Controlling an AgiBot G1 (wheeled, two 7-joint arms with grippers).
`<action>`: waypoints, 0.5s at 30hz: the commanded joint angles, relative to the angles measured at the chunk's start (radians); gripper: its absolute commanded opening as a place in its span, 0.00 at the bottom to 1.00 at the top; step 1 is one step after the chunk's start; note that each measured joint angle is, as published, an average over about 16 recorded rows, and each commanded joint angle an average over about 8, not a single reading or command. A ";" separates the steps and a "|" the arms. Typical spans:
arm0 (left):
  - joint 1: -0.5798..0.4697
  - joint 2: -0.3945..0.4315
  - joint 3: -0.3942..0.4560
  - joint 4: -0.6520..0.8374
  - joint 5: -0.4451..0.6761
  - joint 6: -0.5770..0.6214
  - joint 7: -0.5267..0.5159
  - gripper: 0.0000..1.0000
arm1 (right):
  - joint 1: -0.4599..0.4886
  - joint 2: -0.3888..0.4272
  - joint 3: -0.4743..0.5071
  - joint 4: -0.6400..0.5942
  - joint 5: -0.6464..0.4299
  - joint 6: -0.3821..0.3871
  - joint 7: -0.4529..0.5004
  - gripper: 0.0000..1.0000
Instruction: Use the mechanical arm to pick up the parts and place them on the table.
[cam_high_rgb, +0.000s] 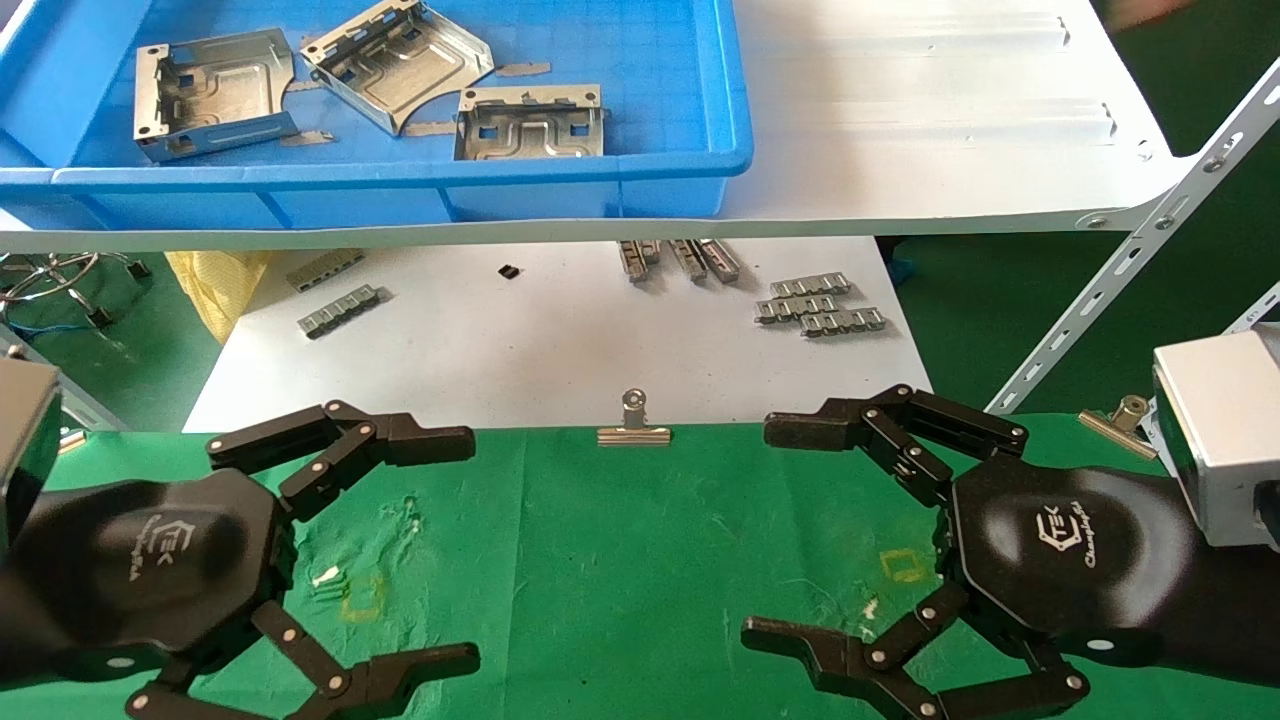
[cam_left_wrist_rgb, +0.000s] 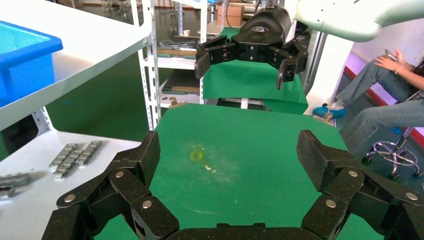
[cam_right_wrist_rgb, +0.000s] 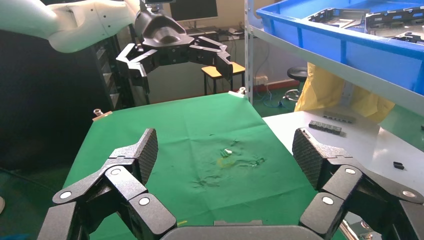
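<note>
Three shiny sheet-metal parts lie in a blue tray (cam_high_rgb: 400, 175) on the upper shelf: one at the left (cam_high_rgb: 215, 95), one in the middle (cam_high_rgb: 395, 60), one at the right (cam_high_rgb: 530, 125). My left gripper (cam_high_rgb: 465, 550) hovers open and empty over the left of the green table (cam_high_rgb: 620, 560). My right gripper (cam_high_rgb: 765, 530) hovers open and empty over the table's right side. Both face each other, well below and in front of the tray. The left wrist view shows its own spread fingers (cam_left_wrist_rgb: 227, 155) over bare green cloth; the right wrist view (cam_right_wrist_rgb: 225, 150) shows the same.
The white shelf board (cam_high_rgb: 950, 150) carries the tray and overhangs a white sheet with ribbed grey clip strips (cam_high_rgb: 820, 305). A silver binder clip (cam_high_rgb: 634, 425) holds the cloth's far edge. A slanted shelf brace (cam_high_rgb: 1130, 260) stands at the right. A person (cam_left_wrist_rgb: 390, 100) sits beyond the table.
</note>
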 joint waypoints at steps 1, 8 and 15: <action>0.000 0.000 0.000 0.000 0.000 0.000 0.000 1.00 | 0.000 0.000 0.000 0.000 0.000 0.000 0.000 1.00; 0.000 0.000 0.000 0.000 0.000 0.000 0.000 1.00 | 0.000 0.000 0.000 0.000 0.000 0.000 0.000 1.00; 0.000 0.000 0.000 0.000 0.000 0.000 0.000 1.00 | 0.000 0.000 0.000 0.000 0.000 0.000 0.000 1.00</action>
